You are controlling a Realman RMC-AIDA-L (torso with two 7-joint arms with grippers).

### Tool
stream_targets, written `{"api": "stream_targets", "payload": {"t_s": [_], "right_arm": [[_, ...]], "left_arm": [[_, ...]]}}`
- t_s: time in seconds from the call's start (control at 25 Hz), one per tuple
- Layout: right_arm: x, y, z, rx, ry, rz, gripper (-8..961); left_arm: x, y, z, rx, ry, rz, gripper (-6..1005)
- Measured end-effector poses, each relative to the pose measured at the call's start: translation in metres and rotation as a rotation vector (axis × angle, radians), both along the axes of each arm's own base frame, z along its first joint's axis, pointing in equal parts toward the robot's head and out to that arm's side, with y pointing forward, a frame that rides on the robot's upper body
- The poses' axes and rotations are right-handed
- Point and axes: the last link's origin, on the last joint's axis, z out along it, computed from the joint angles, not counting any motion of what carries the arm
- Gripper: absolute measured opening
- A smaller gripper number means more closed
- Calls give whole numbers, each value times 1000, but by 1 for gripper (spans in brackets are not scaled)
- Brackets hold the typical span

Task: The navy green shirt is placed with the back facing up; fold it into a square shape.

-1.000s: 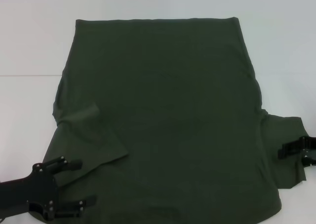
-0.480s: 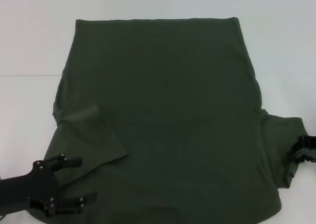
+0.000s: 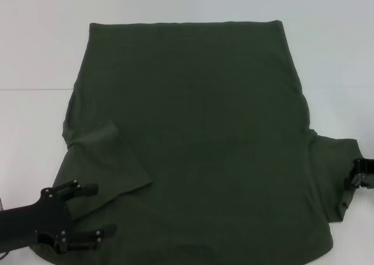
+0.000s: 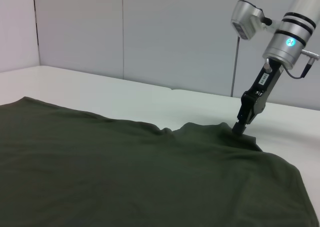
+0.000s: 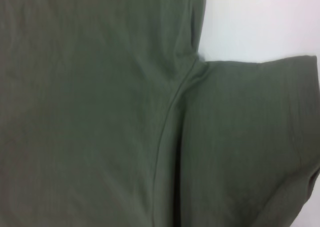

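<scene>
The navy green shirt [image 3: 193, 136] lies flat on the white table [image 3: 35, 55], plain side up, with its hem at the far end. Its left sleeve [image 3: 111, 171] is folded in onto the body. The right sleeve [image 3: 333, 166] sticks out sideways. My left gripper [image 3: 98, 209] is open at the shirt's near left corner, its fingers [image 3: 87, 189] over the cloth and holding nothing. My right gripper [image 3: 361, 180] is at the right sleeve's outer edge. In the left wrist view the right gripper [image 4: 239, 129] comes down narrow onto the sleeve [image 4: 220, 134] and pinches it. The right wrist view shows only the shirt [image 5: 90, 107], its sleeve [image 5: 250, 137] and some white table.
Bare white table surrounds the shirt on the left, far and right sides. A table seam [image 3: 29, 89] runs across at the left. Grey wall panels [image 4: 150, 32] stand behind the table in the left wrist view.
My right gripper has closed in on the sleeve's edge, and the sleeve's outer corner has drawn in. My left gripper has shifted slightly.
</scene>
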Motion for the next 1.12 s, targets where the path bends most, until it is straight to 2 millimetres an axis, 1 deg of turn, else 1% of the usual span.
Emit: {"api": "stream_targets", "payload": {"t_s": [0.04, 0.48, 0.72, 1.12], "right_arm": [[0, 0, 0, -1, 1, -1, -1], [-1, -4, -1, -28, 10, -2, 6], [2, -5, 0, -21, 9, -11, 67], [6, -7, 4, -15, 10, -24, 289]], "left_arm": [[0, 0, 0, 1, 1, 1, 936], [-1, 1, 1, -5, -5, 21, 937], [-1, 1, 1, -7, -7, 24, 937], [-1, 1, 1, -10, -10, 23, 937]]}}
